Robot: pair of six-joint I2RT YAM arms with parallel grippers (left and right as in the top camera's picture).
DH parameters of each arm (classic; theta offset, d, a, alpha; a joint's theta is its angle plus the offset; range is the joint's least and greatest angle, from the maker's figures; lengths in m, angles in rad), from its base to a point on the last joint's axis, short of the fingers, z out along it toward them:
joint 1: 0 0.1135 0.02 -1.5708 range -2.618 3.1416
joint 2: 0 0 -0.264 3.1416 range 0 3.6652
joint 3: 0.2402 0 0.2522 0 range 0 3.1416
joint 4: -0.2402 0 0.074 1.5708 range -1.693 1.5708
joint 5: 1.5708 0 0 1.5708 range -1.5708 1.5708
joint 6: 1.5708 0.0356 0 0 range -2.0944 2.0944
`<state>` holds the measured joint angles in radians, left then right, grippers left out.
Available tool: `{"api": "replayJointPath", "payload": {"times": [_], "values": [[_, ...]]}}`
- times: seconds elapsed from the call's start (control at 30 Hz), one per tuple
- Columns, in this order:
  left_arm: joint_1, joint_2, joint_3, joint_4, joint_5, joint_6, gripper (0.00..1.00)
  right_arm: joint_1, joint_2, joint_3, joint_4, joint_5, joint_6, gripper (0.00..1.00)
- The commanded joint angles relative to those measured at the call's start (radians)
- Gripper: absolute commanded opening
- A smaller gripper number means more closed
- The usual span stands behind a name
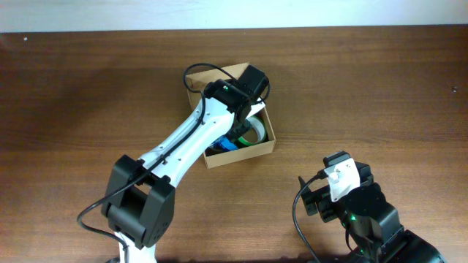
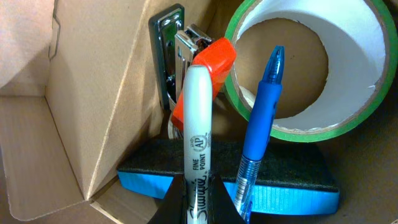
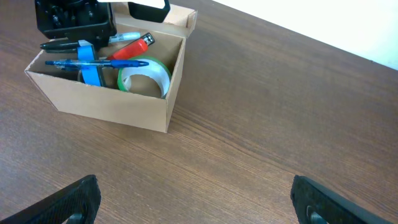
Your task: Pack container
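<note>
the brown wooden table [image 1: 88, 88] is the biggest thing here. the long white left arm [image 1: 183, 142] reaches across it and down into the container [image 3: 106, 106], a tan cardboard box that sits near the middle of the table, well apart from the right gripper [image 3: 196, 196]. the box is open on top and its flap [image 3: 183, 18] is up at the back. inside it are a roll of tape with a green edge [image 2: 298, 124], a blue pad with a dark fuzzy top [image 2: 280, 162], a red and silver stapler [image 2: 214, 59] and a blue pen [image 2: 261, 118]. the left gripper [image 2: 199, 199] is pinching a white sharpie marker [image 2: 198, 118] over the pad, with its jaws tight on the marker. the right gripper's jaws are spread wide with nothing between them. the box looks light, with thin walls that would bend if squeezed hard. it may slide on the smooth wood. it seems best to hold it by two facing walls, low down, and to fold the flap by its free edge.
</note>
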<state>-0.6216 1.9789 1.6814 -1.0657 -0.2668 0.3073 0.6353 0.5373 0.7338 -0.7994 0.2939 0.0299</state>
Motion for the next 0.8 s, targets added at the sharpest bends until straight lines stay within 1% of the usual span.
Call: {"api": "replayJointPath", "payload": {"times": [0.0, 0.1, 0.27, 0.37, 0.47, 0.5, 0.53, 0.67, 0.77], "values": [[-0.011, 0.018, 0.003, 0.004, -0.010, 0.047, 0.02, -0.003, -0.005, -0.002, 0.003, -0.002, 0.012, 0.99], [-0.024, 0.018, 0.003, 0.016, -0.011, 0.051, 0.02, -0.003, -0.005, -0.002, 0.003, -0.002, 0.012, 0.99], [-0.051, 0.018, 0.003, 0.027, -0.011, 0.105, 0.02, -0.003, -0.005, -0.002, 0.003, -0.002, 0.012, 0.99], [-0.055, 0.018, 0.003, 0.033, -0.011, 0.114, 0.03, -0.003, -0.005, -0.002, 0.003, -0.002, 0.012, 0.99], [-0.055, 0.018, 0.003, 0.033, -0.011, 0.114, 0.08, -0.003, -0.005, -0.002, 0.003, -0.002, 0.012, 0.99], [-0.055, 0.018, 0.003, 0.034, -0.011, 0.114, 0.14, -0.003, -0.005, -0.002, 0.003, -0.002, 0.012, 0.99], [-0.055, 0.018, 0.003, 0.034, -0.010, 0.114, 0.18, -0.003, -0.005, -0.002, 0.003, -0.002, 0.012, 0.99], [-0.055, 0.019, 0.003, 0.034, -0.011, 0.114, 0.22, -0.003, -0.005, -0.002, 0.003, -0.002, 0.012, 0.99], [-0.055, 0.020, 0.003, 0.034, -0.010, 0.113, 0.33, -0.002, -0.005, -0.002, 0.003, -0.002, 0.012, 0.99]]}}
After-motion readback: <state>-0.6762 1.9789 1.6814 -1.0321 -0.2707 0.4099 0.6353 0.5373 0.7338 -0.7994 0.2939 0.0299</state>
